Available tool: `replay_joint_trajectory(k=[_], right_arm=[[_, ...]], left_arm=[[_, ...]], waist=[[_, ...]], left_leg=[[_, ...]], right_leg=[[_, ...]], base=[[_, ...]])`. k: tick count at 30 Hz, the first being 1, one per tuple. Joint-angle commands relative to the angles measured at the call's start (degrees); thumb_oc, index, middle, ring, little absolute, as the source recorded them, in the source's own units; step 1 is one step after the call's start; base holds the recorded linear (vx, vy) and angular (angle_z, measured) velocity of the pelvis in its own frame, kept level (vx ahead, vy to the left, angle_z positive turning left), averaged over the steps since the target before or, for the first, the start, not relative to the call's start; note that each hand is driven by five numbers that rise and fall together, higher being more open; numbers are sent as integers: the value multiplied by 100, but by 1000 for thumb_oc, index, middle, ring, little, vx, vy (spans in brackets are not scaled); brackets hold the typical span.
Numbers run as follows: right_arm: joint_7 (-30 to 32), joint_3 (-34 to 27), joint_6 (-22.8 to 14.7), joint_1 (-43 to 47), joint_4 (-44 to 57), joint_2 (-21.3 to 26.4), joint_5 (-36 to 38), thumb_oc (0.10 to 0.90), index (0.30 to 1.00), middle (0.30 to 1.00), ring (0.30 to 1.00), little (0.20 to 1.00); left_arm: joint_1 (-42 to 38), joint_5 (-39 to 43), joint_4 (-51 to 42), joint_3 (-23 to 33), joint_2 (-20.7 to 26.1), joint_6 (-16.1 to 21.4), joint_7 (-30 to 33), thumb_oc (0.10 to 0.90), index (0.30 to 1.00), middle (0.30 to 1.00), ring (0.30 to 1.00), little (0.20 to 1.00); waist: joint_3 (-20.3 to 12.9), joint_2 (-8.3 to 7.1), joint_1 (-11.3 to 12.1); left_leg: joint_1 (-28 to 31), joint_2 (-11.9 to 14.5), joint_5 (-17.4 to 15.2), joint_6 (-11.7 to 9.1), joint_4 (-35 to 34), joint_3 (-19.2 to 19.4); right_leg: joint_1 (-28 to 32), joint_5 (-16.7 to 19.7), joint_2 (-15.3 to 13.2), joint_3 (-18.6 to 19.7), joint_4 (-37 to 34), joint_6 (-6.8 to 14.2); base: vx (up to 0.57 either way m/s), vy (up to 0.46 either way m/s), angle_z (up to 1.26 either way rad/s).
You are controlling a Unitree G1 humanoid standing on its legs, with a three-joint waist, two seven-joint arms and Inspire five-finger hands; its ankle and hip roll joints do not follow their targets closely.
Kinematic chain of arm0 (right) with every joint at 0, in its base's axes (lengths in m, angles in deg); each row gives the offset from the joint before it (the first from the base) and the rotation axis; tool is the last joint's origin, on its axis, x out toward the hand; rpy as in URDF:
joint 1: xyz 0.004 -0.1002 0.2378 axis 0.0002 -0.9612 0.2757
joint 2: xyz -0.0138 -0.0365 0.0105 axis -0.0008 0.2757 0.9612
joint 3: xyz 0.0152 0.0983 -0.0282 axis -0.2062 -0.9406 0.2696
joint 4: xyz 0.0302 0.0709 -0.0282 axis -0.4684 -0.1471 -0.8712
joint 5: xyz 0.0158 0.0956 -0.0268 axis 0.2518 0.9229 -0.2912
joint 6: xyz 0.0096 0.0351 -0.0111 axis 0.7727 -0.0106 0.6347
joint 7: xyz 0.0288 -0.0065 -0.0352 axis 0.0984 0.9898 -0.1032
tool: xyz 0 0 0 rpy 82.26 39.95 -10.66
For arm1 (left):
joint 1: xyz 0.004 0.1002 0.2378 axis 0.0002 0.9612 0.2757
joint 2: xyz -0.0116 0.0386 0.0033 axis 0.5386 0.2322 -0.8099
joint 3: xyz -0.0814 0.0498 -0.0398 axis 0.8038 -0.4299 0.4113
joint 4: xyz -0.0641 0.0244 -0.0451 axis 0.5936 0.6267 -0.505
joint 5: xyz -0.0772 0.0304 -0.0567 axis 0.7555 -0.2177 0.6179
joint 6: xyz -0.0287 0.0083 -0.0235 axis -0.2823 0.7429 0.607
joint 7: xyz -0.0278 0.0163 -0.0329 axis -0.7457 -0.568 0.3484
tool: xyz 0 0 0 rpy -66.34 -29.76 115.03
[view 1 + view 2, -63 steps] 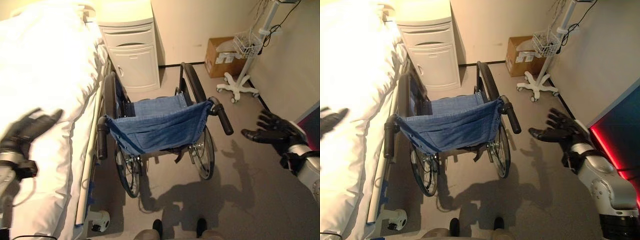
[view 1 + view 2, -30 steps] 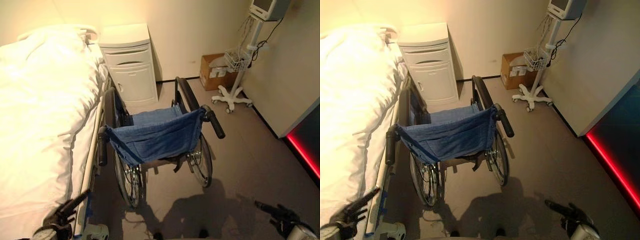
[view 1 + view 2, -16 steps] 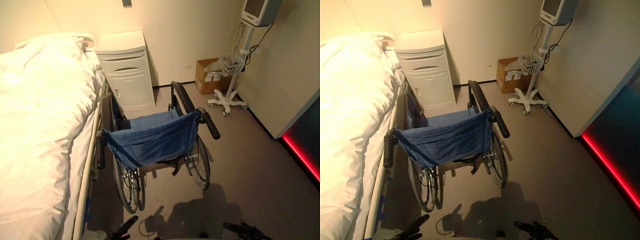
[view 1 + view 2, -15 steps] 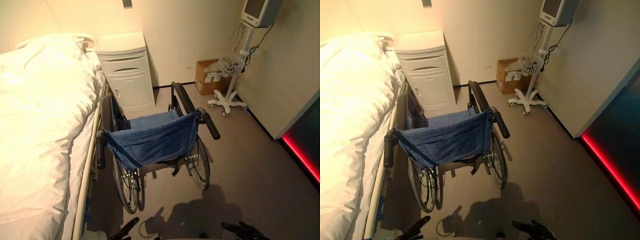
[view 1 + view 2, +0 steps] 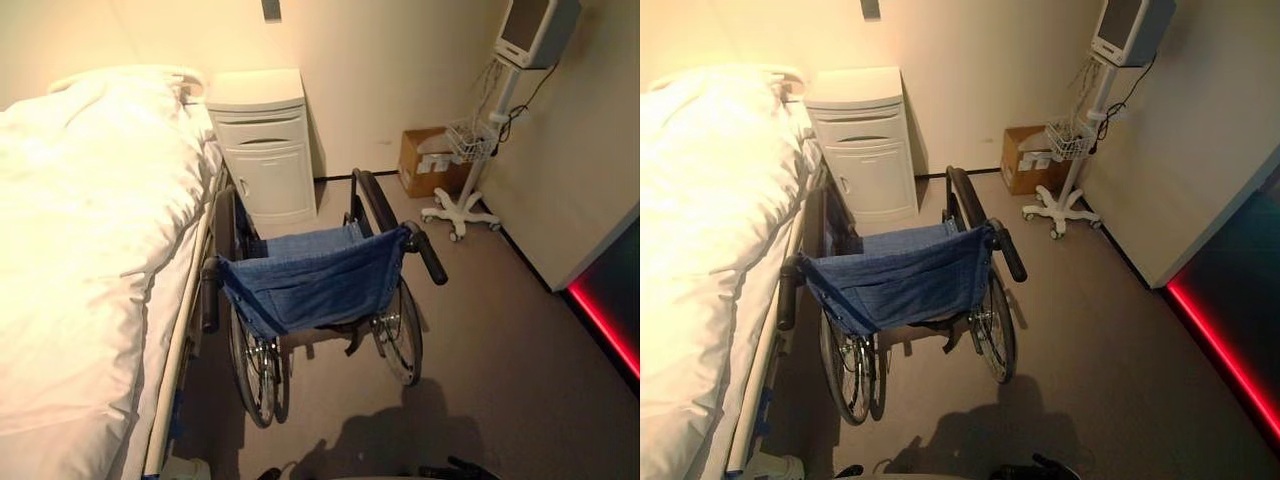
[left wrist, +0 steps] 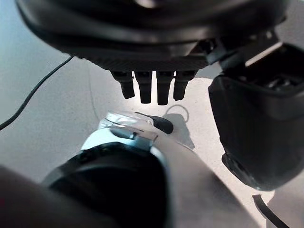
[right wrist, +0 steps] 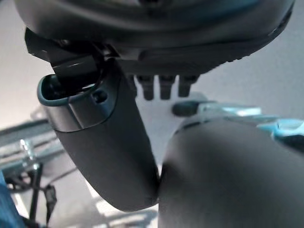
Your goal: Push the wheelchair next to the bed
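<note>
Nearest to us, our hands sit at the very bottom edge of the head views: a dark tip of the left hand (image 5: 268, 473) and a little of the right hand (image 5: 462, 467), where half a second ago more of both stood out above that edge, and two seconds ago both were raised at the wheelchair's sides. In the wrist views the left hand's fingers (image 6: 151, 89) and the right hand's fingers (image 7: 165, 87) hang straight in a row with nothing between them and the thumbs, so both hands are relaxed and hold nothing. Beyond them the grey floor (image 5: 500, 350) is bare up to the wheelchair (image 5: 312, 288), which stands with its back to us, blue sling backrest slack between the two black push handles, neither touched. Its left wheel and left handle are just beside the bed (image 5: 90, 260) rail, as they were in the earlier frames; it seems to us not to have moved, while the whole view has shifted slightly. Further off, a white bedside cabinet (image 5: 262, 145) stands against the wall at the head of the bed, just ahead of the wheelchair. Farthest, toward the right corner, are a cardboard box (image 5: 425, 162) and a monitor stand (image 5: 468, 190) on a wheeled base.
</note>
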Motion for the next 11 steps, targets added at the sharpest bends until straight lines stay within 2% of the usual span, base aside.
replay_joint_trajectory(k=[1, 11], right_arm=[[-409, 192, 65, 120, -189, 36, -18, 800, 900, 900, 900, 900], [-450, 220, 80, 115, -322, -26, 94, 800, 900, 900, 900, 900]], left_arm=[[-405, -50, 301, -169, 5, 96, -68, 800, 900, 900, 900, 900], [-388, 67, 370, -191, -40, 114, -97, 800, 900, 900, 900, 900]], waist=[[174, 62, 81], [152, 39, 109]], left_leg=[[-69, -190, -274, -91, 239, 172], [-43, -217, -265, -68, 177, 131]], right_leg=[[-57, -197, 129, -409, 370, 37], [-65, -192, 129, -406, 387, 43]], base=[[20, 9, 3], [14, 3, 5]])
